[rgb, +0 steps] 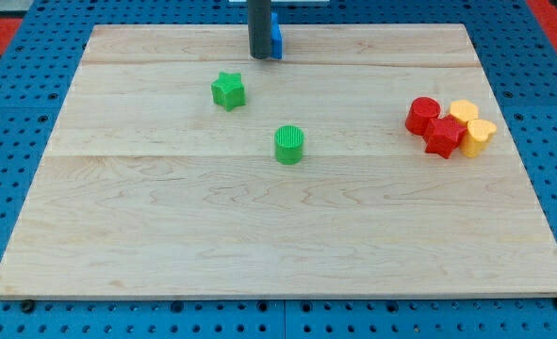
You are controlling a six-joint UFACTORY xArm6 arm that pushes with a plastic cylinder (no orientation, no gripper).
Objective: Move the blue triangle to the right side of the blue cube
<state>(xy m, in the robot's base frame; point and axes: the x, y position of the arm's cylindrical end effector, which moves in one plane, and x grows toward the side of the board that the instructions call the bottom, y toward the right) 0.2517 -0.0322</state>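
My dark rod comes down at the view's top centre, and my tip rests on the wooden board near its top edge. A blue block sits right behind and to the right of the rod, touching it or nearly so. The rod hides most of this block, so I cannot tell its shape. Only this one blue block shows; I cannot tell whether it is the triangle or the cube.
A green star lies below and left of my tip. A green cylinder stands near the board's middle. At the view's right a tight cluster holds a red cylinder, a red star, a yellow block and a yellow heart.
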